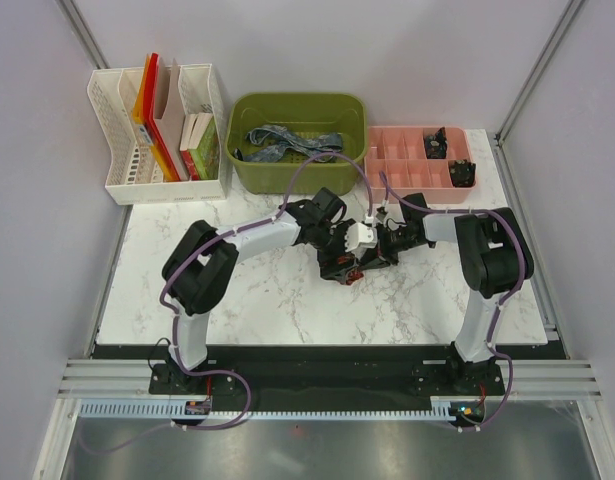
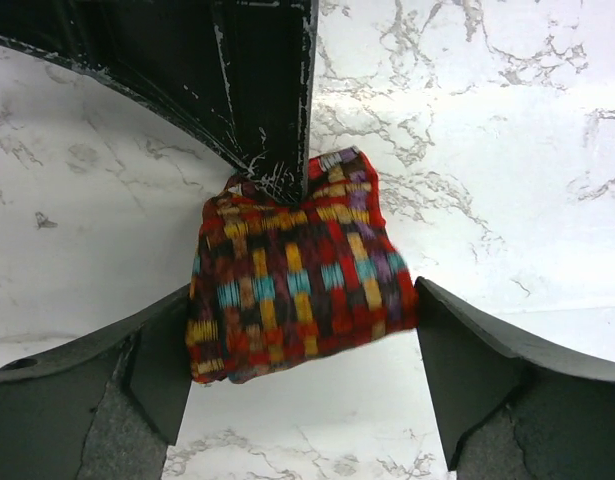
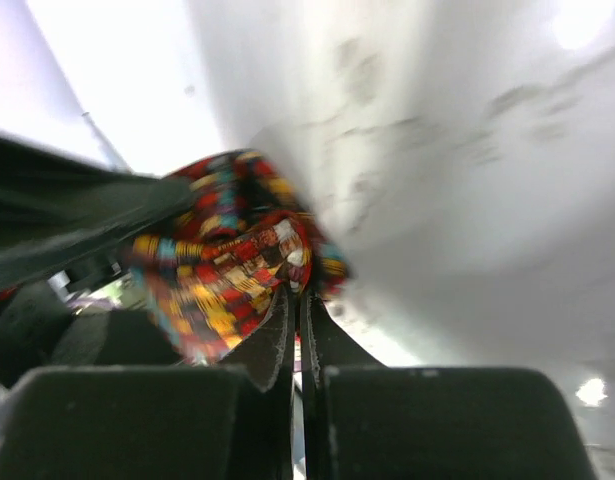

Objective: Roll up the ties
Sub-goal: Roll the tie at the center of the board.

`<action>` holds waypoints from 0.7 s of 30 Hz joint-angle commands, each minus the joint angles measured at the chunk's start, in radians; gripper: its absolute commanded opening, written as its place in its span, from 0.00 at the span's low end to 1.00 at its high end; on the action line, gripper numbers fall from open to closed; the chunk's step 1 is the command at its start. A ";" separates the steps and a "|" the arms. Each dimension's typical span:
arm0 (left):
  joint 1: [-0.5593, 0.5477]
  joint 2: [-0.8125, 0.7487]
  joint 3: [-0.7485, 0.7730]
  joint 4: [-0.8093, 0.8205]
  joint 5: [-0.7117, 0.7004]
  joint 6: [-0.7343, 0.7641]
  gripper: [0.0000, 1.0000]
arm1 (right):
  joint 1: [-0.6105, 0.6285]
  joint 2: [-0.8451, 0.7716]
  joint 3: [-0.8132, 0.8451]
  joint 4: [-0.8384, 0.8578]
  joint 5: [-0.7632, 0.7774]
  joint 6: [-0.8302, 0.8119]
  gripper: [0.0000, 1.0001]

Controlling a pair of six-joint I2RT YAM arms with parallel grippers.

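The left gripper (image 2: 300,300) stands wide open with nothing in its hold. Its two fingers flank the red tie (image 2: 277,260), one on each side and just beside it; whether either brushes the cloth I cannot tell. The tie sits between those fingers as a short, fat roll lying on the counter (image 2: 507,150), its busy red, orange and teal checks bunched into a bundle with no long tail trailing out.

On the far side of the roll from the left gripper, the right gripper (image 3: 295,290) comes in from the opposite direction. Its fingers are pressed together and seem to pinch a fold of the roll's fabric at their tips, which keeps the coil from springing loose.

By my reading, this tie's rolling is finished or nearly so, and the step in hand is securing the roll for placing. The next move calls for one arm to carry it without letting the coil unwind, so the open gripper has to close on the roll as the pinch lets go.

Beyond both grippers, to the far right, a pink tray (image 1: 407,182) with compartments already has dark rolled items in two of them. Straight beyond, a green bin (image 1: 249,175) holds the blue-grey tie (image 1: 287,142), loose and not yet rolled.
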State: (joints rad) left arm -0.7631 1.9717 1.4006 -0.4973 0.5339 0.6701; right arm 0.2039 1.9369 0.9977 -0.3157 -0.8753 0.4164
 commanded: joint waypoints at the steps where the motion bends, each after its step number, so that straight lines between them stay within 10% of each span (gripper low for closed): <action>1: -0.002 0.012 -0.006 0.057 0.002 0.022 0.83 | 0.000 0.057 0.018 0.000 0.245 -0.074 0.00; 10: -0.005 0.078 -0.040 0.029 -0.063 0.042 0.37 | 0.000 0.020 0.041 -0.011 0.200 -0.068 0.03; 21: -0.005 0.059 -0.049 -0.049 -0.063 0.031 0.20 | -0.011 -0.035 0.038 -0.019 0.168 -0.018 0.53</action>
State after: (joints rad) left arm -0.7631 1.9987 1.3861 -0.4744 0.5255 0.6746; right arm 0.1944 1.9163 1.0256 -0.3553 -0.8070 0.4026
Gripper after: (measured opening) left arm 0.447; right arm 0.483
